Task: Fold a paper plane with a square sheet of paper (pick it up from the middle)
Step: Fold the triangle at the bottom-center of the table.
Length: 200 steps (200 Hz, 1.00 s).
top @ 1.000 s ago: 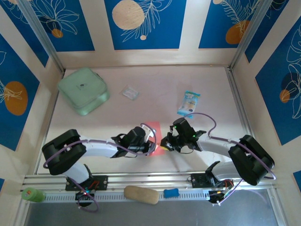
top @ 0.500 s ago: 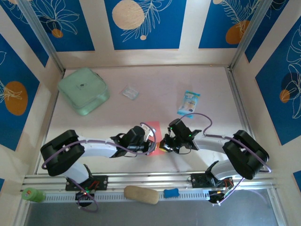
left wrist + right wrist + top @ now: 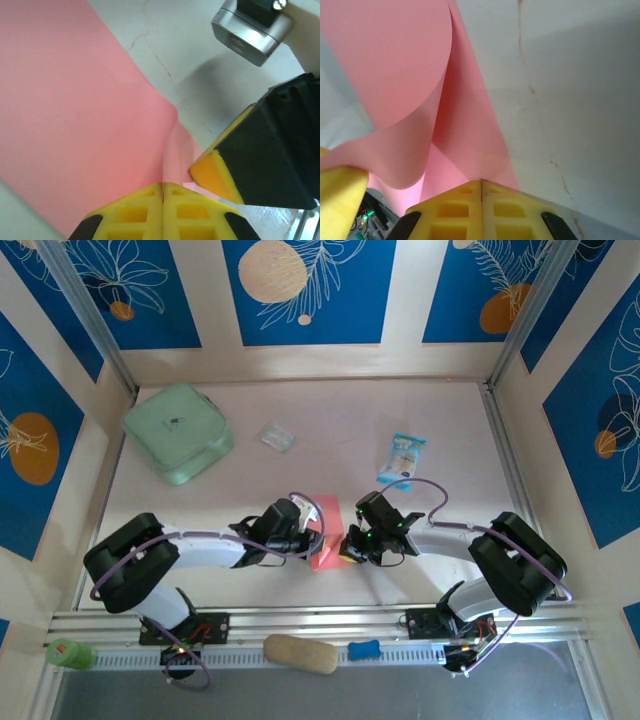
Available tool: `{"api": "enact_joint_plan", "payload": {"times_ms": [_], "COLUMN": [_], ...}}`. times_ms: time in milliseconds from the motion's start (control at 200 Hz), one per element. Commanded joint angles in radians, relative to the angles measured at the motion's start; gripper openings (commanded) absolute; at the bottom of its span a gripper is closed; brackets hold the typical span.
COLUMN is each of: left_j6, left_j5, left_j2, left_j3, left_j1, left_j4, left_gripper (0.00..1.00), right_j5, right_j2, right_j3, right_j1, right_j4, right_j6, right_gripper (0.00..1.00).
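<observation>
One mint-green pouch (image 3: 178, 433), contents hidden; paper (image 3: 324, 545) well apart.

Pale table surface (image 3: 330, 410), far-left corner: mint-green square pouch (image 3: 178, 433), lying flat. To its right, apart from it: small clear wrapper (image 3: 277, 436). Further right: blue-and-white snack packet (image 3: 401, 459), lying flat. On the near rail: tan oblong pad (image 3: 300, 653), small blue piece (image 3: 364, 649) just beside it, green cylinder (image 3: 68, 653) at the left end. Enclosure walls: blue panels (image 3: 300, 290) with leaf pattern
</observation>
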Motion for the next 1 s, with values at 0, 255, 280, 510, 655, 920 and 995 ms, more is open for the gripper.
{"api": "enact_joint_plan", "payload": {"times_ms": [0,255,280,510,655,920,995], "left_j6": [0.046,0.087,0.087,0.082,0.059,-0.083,-0.128], "left_j5": [0.010,-0.008,-0.008,-0.004,0.025,0.123,0.126], "left_j2": [0.017,0.062,0.067,0.088,0.104,0.124,0.113], "left_j3": [0.016,0.054,0.055,0.051,0.037,-0.024,-0.043], "left_j1": [0.019,0.033,0.035,0.038,0.037,0.038,0.036], "left_j4": [-0.056,-0.112,-0.112,-0.100,-0.085,0.014,0.042], "left_gripper": [0.00,0.00,0.00,0.00,0.00,0.00,0.00], "right_j5": [0.043,0.032,0.033,0.030,0.028,0.002,-0.009], "right_j2": [0.017,0.014,0.015,0.017,0.008,-0.051,-0.061], "right_j3": [0.003,0.016,0.016,0.019,0.023,0.020,0.018], "right_j1": [0.004,0.004,0.004,0.004,0.002,0.004,0.005], "right_j4": [-0.089,-0.102,-0.103,-0.107,-0.113,-0.085,-0.069], "right_j6": [-0.021,-0.035,-0.035,-0.039,-0.046,-0.047,-0.039], "right_gripper": [0.01,0.01,0.01,0.01,0.02,0.04,0.05]}}
